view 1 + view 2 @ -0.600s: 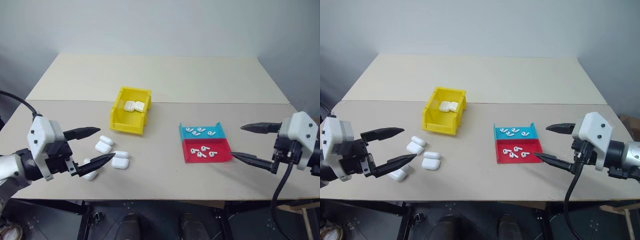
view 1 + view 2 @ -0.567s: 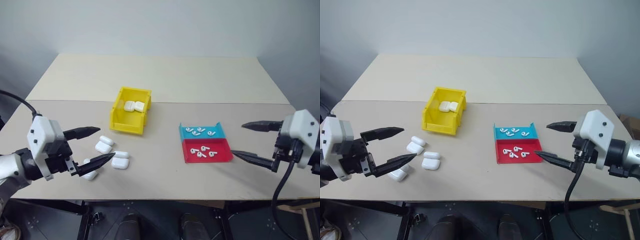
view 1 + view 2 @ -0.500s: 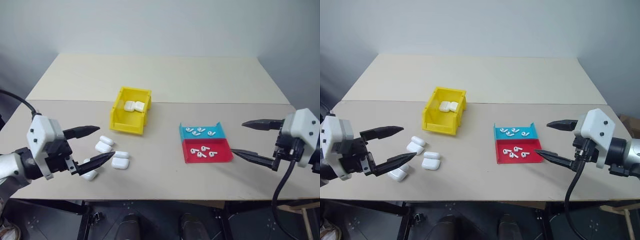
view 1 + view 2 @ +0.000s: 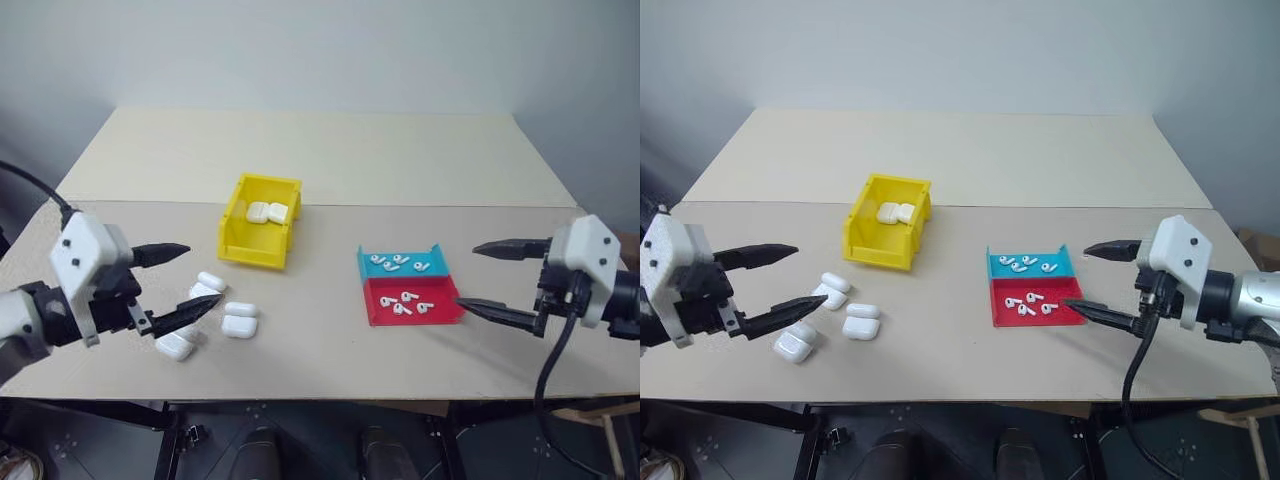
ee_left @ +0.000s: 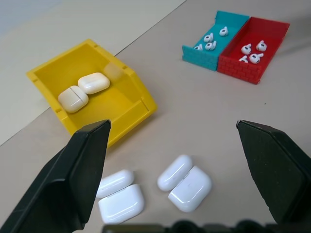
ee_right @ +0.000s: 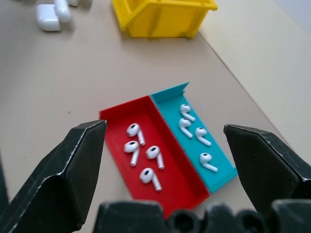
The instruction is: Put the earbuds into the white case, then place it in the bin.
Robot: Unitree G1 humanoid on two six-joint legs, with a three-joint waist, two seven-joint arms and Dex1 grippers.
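On my beige worktop (image 4: 400, 160), the bright yellow plastic bin (image 4: 260, 233) holds two glossy white rounded cases (image 4: 268, 211). Three more white cases (image 4: 240, 325) lie loose just in front of it, near my left end effector (image 4: 180, 282), whose black fingers stand wide apart, holding nothing. A shallow blue tray (image 6: 194, 127) holds four tiny white stemmed earbuds (image 6: 141, 157); the shallow red tray (image 6: 160, 170) touching it holds four too. My right end effector (image 4: 487, 280) hangs beside them, spread wide and empty
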